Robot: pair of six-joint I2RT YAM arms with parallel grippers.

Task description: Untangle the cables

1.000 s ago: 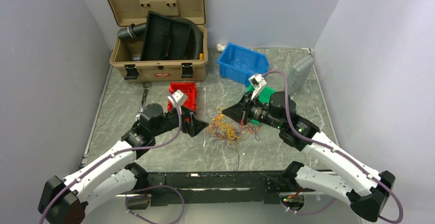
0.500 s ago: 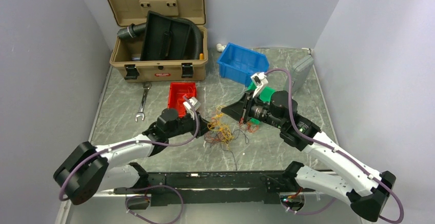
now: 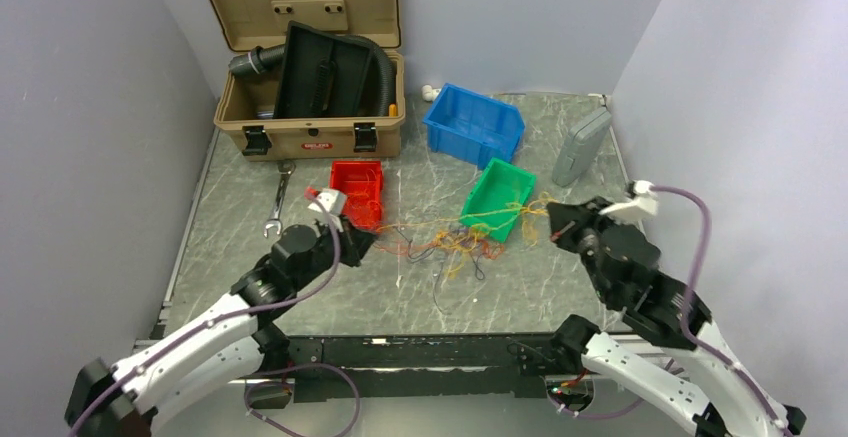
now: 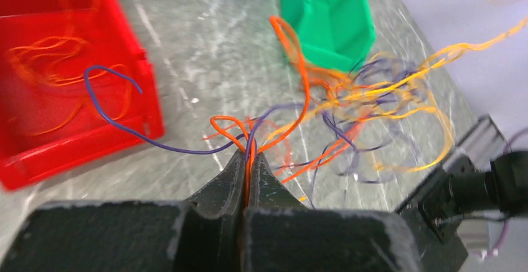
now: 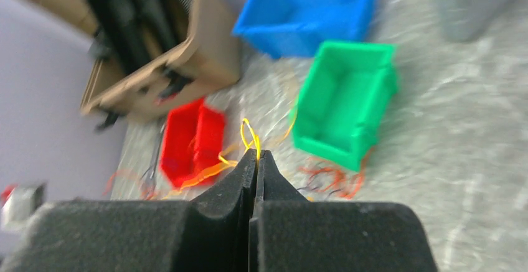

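The left gripper [image 3: 370, 241] and the right gripper [image 3: 552, 225] are both closed on strands of the cables [image 3: 450, 242]. From above these lie as a thin orange-and-yellow web on the marbled table [image 3: 230, 242], between the red bin [image 3: 358, 187] and the green bin [image 3: 500, 197]. The web is stretched wider than a second ago, when both arms met over one small heap, and the red label [image 3: 317, 145] on the tan case [image 3: 305, 122] is too small to read. In the left wrist view the matte black jaws pinch an orange wire [image 4: 292, 54] beside the glossy red bin [image 4: 62, 98], and in the right wrist view, which is blurred, the closed jaws pinch a yellow loop [image 5: 249, 132].
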